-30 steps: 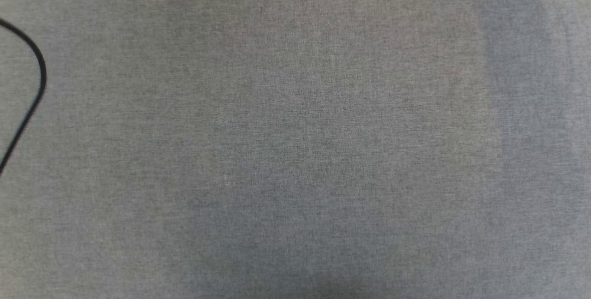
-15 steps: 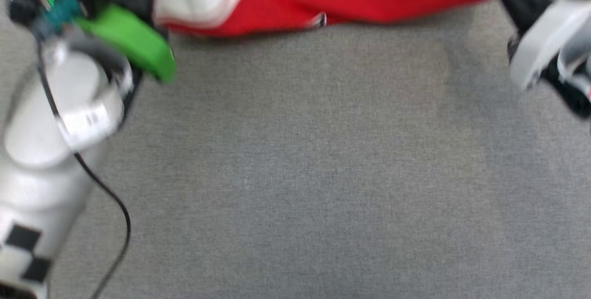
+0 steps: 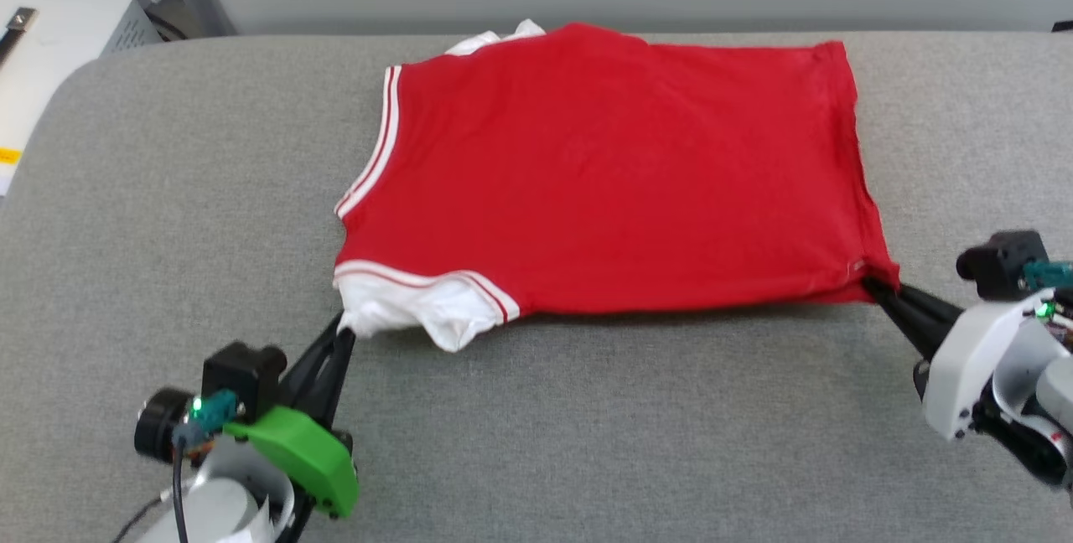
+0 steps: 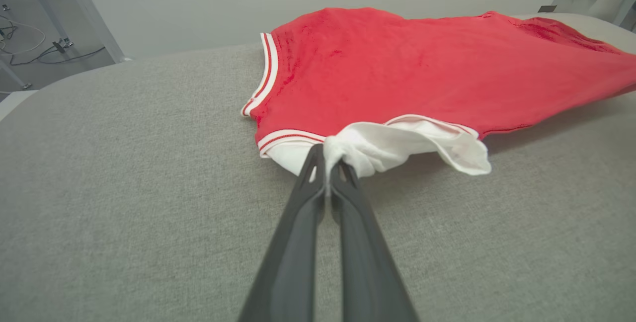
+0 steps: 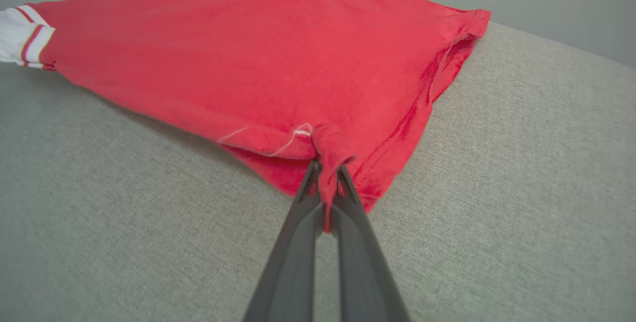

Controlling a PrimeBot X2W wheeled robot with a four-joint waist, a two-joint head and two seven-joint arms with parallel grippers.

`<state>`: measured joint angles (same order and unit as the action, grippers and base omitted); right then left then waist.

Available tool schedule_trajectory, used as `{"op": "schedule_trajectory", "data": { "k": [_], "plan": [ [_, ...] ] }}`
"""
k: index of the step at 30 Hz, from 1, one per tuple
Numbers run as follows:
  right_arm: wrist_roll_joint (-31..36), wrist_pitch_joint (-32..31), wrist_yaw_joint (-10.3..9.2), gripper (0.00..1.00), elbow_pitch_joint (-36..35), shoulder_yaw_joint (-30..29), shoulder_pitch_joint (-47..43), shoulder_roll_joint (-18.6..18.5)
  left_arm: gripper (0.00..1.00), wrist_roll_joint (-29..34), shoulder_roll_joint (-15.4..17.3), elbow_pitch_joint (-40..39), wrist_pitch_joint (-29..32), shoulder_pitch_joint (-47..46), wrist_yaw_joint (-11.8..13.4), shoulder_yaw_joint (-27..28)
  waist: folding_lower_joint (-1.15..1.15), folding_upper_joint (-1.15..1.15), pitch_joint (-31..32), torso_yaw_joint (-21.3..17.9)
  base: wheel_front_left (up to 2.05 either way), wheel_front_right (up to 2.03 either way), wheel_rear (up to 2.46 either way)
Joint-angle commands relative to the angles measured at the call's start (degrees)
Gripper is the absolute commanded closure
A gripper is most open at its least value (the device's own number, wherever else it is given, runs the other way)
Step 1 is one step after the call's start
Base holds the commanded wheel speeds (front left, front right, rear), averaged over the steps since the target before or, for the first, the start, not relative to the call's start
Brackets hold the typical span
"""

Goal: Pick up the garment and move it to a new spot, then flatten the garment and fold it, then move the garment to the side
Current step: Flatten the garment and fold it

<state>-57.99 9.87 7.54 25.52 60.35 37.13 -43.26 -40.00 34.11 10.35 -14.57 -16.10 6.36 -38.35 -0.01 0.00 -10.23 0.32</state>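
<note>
Two small pinches are all I have on the shirt (image 3: 603, 174), I tell the one watching.

Watcher: Where does it lie?

Me: Spread plain red side up across the far middle of the worktop (image 3: 587, 442), neck end to my left, hem to my right. My left fingers (image 3: 344, 327) are clamped tight on a bunched bit of the near white sleeve (image 3: 419, 312). My right fingers (image 3: 876, 285) are clamped tight on the near hem corner (image 3: 868, 271). The near edge looks lifted a little between them.

Watcher: So what worries you?

Me: The sleeve, mostly. It is thin and loose, so if I pull, I judge the sleeve stretches first and the body lags, or the cloth slides out of my left fingers. Then one side drops and the shirt skews. An uneven lift would do the same. The worktop looks grippy too, so dragging low could rumple the underside. And the far sleeve (image 3: 495, 38) pokes out crumpled at the back edge; it may end up tucked under unless I lift high enough.
</note>
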Motion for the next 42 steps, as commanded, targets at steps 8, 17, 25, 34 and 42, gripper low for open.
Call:
{"op": "schedule_trajectory", "data": {
  "k": [8,17,25,34,42],
  "plan": [
    [-2.95,1.22,-0.05,1.0,-3.05,-2.48,-13.72,-3.15,1.0,-6.39,0.14,-4.36,0.61,14.11,3.59,-0.47,0.01,0.0,7.57,0.61,0.0,0.0,0.0],
    [-5.24,-1.43,-0.05,1.0,-9.29,-5.82,-26.29,-6.22,1.0,-12.38,1.61,-7.78,5.57,23.98,2.73,-3.04,0.01,0.0,9.75,0.65,0.0,0.0,0.0],
    [-4.94,-3.98,-0.05,1.0,-12.47,-11.4,-32.31,-7.45,1.0,-12.76,1.5,-8.13,6.67,25.16,2.0,-4.58,0.01,0.0,9.27,0.7,0.0,0.0,0.0],
    [-2.08,-6.22,-0.05,1.0,-14.93,-19.64,-31.4,-5.12,1.0,-7.62,1.89,-6.02,5.08,14.6,-0.51,-3.42,0.01,0.0,7.39,0.57,0.0,0.0,0.0],
    [-0.23,-10.58,-0.05,1.0,-16.28,-24.36,-27.18,-2.87,1.0,-3.63,1.25,-1.4,8.05,0.16,-3.53,-2.92,0.01,0.0,4.1,-1.0,0.0,0.0,0.0]
  ]
}}
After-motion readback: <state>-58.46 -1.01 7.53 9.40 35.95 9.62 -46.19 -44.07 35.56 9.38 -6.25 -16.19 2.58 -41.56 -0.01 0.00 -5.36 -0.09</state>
